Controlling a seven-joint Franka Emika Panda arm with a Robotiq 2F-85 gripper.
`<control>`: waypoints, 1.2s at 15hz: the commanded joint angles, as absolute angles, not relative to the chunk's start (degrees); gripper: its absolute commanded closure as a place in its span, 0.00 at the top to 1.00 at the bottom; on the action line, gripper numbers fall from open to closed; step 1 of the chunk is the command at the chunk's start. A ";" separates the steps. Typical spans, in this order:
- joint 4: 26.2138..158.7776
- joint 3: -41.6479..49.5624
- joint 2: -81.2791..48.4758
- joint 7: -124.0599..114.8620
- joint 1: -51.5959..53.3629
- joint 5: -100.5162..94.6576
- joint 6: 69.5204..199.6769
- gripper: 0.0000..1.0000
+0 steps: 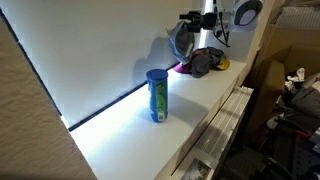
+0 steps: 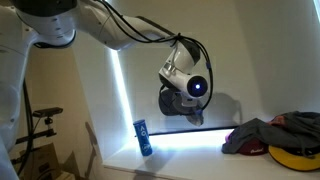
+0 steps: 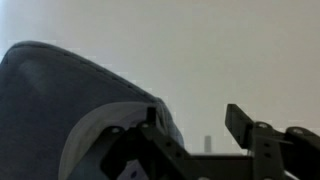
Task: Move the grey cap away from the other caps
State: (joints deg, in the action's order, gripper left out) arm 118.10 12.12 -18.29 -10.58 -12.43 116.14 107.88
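Observation:
The grey cap [image 1: 180, 40] hangs in the air above the white shelf in both exterior views, just under my gripper [image 1: 190, 21]. It is up left of the other caps [image 1: 205, 63], a dark heap with pink and yellow showing. The same grey cap [image 2: 173, 103] droops below my gripper [image 2: 184, 91], well left of the heap [image 2: 265, 135]. In the wrist view my gripper [image 3: 195, 115] is open, and the pale wall and the edge of the grey cap show between its fingers. Most of the grey cap [image 3: 60, 100] lies against the outer side of the left finger [image 3: 150, 118].
A blue canister [image 1: 157, 95] stands upright on the white shelf [image 1: 120, 125], left of the heap, and appears again as the blue canister [image 2: 143, 137]. A wall runs close behind the shelf. Cluttered boxes and gear sit beyond its front edge [image 1: 290, 90].

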 commanded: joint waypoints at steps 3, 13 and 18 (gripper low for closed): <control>118.26 11.11 -15.23 -13.36 -8.54 113.08 121.12 1.00; 119.55 11.55 -12.80 -4.44 -8.04 105.32 127.84 1.00; 121.27 11.69 -8.07 3.60 -7.09 95.47 131.99 1.00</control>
